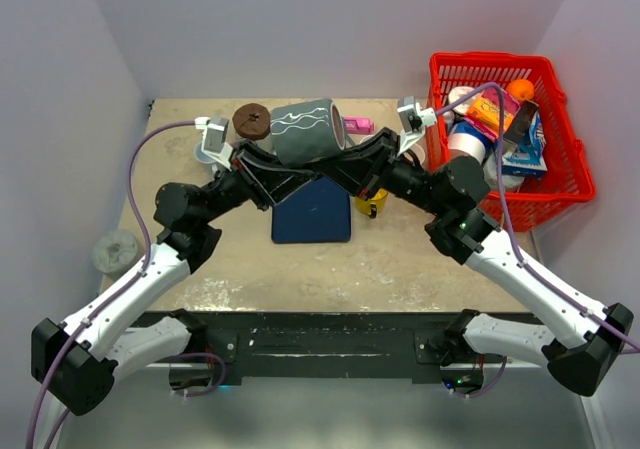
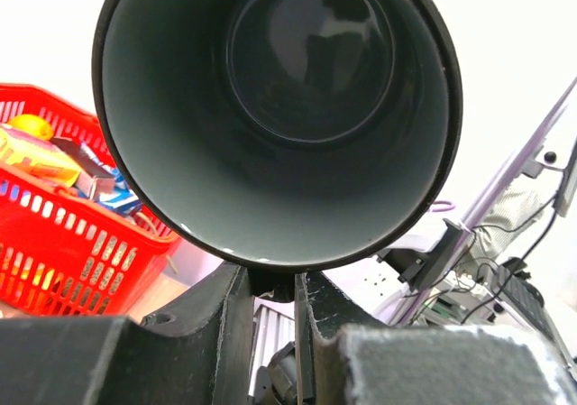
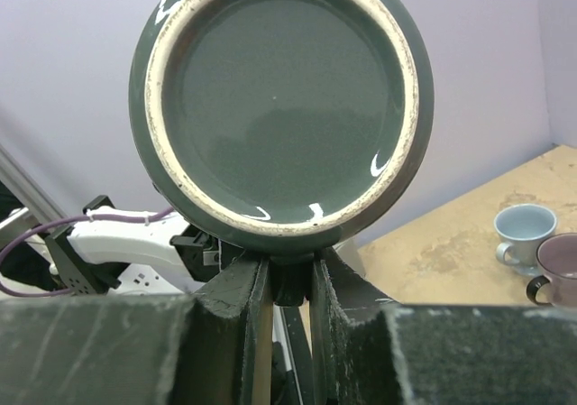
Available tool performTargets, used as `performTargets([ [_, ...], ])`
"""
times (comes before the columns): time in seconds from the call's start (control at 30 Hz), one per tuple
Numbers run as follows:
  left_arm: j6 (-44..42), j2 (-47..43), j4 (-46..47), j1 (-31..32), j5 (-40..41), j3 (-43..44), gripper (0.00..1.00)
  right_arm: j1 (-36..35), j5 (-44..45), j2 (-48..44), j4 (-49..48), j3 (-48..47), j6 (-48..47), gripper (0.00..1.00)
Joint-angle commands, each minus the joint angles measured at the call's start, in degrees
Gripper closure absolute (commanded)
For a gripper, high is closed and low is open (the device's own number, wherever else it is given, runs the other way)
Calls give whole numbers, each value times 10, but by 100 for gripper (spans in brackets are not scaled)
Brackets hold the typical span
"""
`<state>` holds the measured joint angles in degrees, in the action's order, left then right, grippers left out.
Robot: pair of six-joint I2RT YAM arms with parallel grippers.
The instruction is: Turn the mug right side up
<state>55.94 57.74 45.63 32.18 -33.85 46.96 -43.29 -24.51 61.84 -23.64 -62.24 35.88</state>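
Mug [image 1: 305, 131] lies on its side in the air above the far middle of the table [image 1: 250, 259], over a dark blue pad [image 1: 312, 211] — mouth towards the left arm, base towards the right. Under its base end the right gripper [image 3: 288, 283] pinches its dark underside, and the left gripper [image 2: 273, 283] is pressed shut on it just below the rim — a red basket [image 1: 490, 61] stands off to the right.

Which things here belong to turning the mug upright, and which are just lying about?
Job: dark green ceramic mug; left hand; right hand, both shut on it.
Lying about: red plastic basket; dark blue flat rectangular pad; pale blue ceramic cup; brown mug.
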Motion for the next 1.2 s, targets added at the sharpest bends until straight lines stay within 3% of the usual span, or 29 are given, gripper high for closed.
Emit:
performTargets([
  [0.0,-50,-28,-15,0,75,5,100,-10,10,-20,8,-11,-28,85],
  [0.03,-54,-33,-19,0,79,4,100,-10,14,-22,9,-7,-31,67],
  [0.17,-68,-42,-27,0,93,1,100,-10,34,-19,21,-5,-39,42],
  [0.33,-102,-53,-92,0,129,9,100,-10,67,-16,46,-3,-47,28],
  [0.47,-170,-71,-191,-1,194,28,100,-10,121,-13,101,-10,-58,24],
  [0.73,-298,-115,-439,0,398,58,100,-9,310,-43,259,-10,-78,21],
  [1.0,-367,-80,-664,-5,584,81,100,-9,363,-71,315,-6,-110,20],
  [1.17,-380,-33,-706,-34,578,71,100,-9,366,-79,330,0,-117,20],
])
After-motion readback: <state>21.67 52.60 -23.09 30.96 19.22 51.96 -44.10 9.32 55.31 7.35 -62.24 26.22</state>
